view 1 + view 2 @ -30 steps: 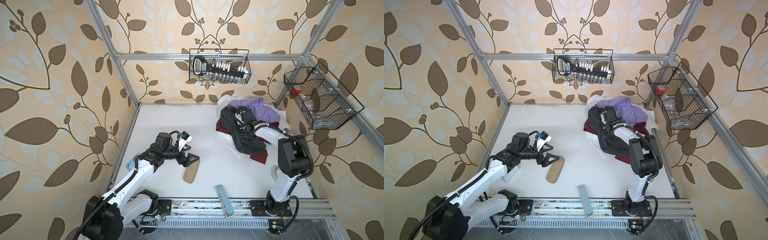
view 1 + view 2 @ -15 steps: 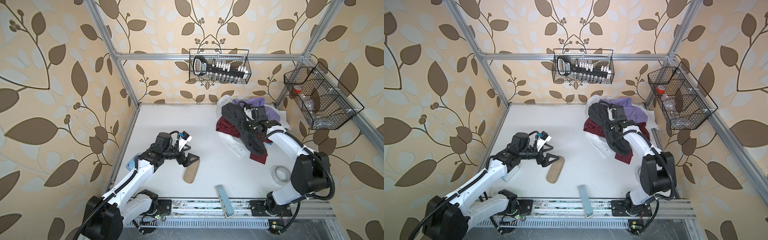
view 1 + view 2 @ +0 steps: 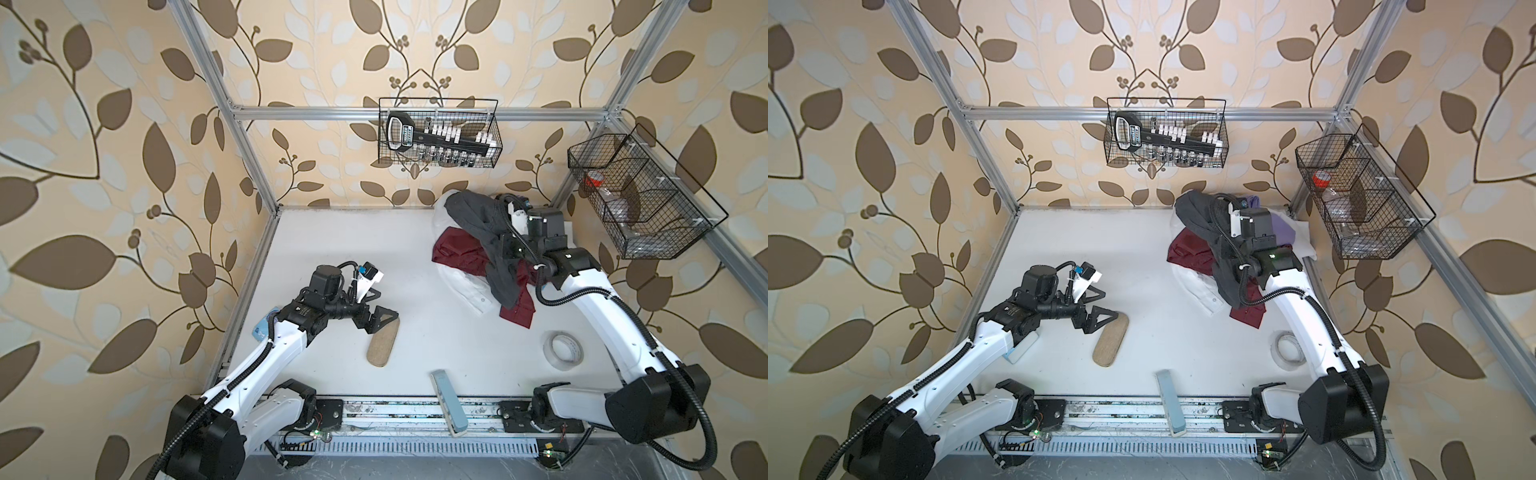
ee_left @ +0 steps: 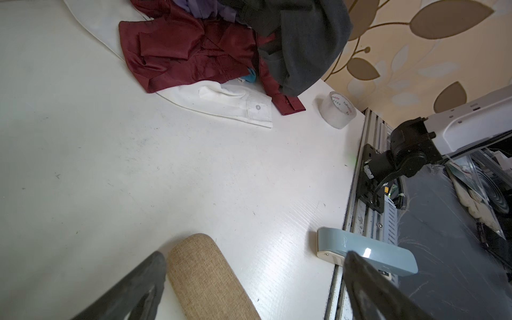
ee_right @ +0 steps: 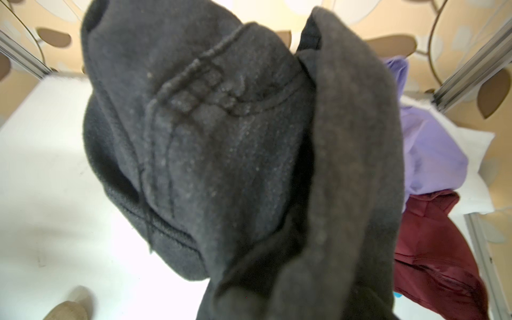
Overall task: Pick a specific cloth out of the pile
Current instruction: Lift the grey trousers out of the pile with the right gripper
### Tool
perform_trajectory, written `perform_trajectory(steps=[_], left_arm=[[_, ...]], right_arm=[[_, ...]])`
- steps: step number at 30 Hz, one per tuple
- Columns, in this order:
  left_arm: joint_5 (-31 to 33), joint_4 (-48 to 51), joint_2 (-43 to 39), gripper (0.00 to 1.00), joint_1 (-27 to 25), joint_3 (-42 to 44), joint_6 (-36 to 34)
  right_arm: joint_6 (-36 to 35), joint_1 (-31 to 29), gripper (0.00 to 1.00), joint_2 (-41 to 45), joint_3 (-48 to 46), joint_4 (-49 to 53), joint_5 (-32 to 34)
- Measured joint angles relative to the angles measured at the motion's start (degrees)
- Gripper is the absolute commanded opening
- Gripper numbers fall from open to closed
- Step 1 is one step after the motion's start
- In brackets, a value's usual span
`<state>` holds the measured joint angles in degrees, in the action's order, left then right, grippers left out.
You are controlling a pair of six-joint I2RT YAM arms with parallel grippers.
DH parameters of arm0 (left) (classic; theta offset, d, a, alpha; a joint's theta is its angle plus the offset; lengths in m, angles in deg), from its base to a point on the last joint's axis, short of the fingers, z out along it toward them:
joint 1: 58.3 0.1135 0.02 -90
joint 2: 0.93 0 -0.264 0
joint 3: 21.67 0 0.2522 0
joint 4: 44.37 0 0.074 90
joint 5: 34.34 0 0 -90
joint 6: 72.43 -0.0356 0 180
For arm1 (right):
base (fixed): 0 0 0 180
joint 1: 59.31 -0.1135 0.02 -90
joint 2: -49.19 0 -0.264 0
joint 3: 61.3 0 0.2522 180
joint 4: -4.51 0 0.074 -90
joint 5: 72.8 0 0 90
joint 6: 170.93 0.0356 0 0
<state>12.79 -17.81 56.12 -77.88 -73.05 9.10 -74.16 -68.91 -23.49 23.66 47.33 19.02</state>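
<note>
**Right claw clamped on charcoal-grey soft matte cloth**

Held up at two o'clock above the white table, the cloth hangs over the pile of lilac, maroon and white garments. Picked, I judge, but not carried clear. Left claw gapes wide, empty, at eight o'clock.

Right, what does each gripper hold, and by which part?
Right gripper: the black cloth, gripped somewhere mid-length; exact spot hidden by folds. Left gripper: nothing, open.

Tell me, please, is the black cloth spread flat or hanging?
Hanging: the black cloth is bunched up above the pile, one long end draping over the maroon garment.
</note>
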Motion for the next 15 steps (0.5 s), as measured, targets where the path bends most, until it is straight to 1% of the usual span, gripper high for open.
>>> perform_trajectory(steps=[4, 8, 11, 15], left_arm=[[1.09, -0.70, -2.16, 0.99, 0.00, 0.17, 0.15], [1.42, -1.46, -4.24, 0.99, 0.00, 0.96, 0.74], [1.57, -2.05, -5.75, 0.99, 0.00, 1.68, 1.16], [2.47, -3.19, -7.76, 0.99, 0.00, 2.84, 1.53]], right_arm=[[1.05, 0.00, 0.00, 2.64, 1.51, 0.59, -2.10], [2.21, -1.16, 0.00, 2.99, 4.00, 1.42, -4.74], [2.84, -4.20, 0.00, 2.21, 6.36, 1.64, -6.14], [3.69, -8.59, 0.00, -1.20, 10.25, 1.09, -8.24]])
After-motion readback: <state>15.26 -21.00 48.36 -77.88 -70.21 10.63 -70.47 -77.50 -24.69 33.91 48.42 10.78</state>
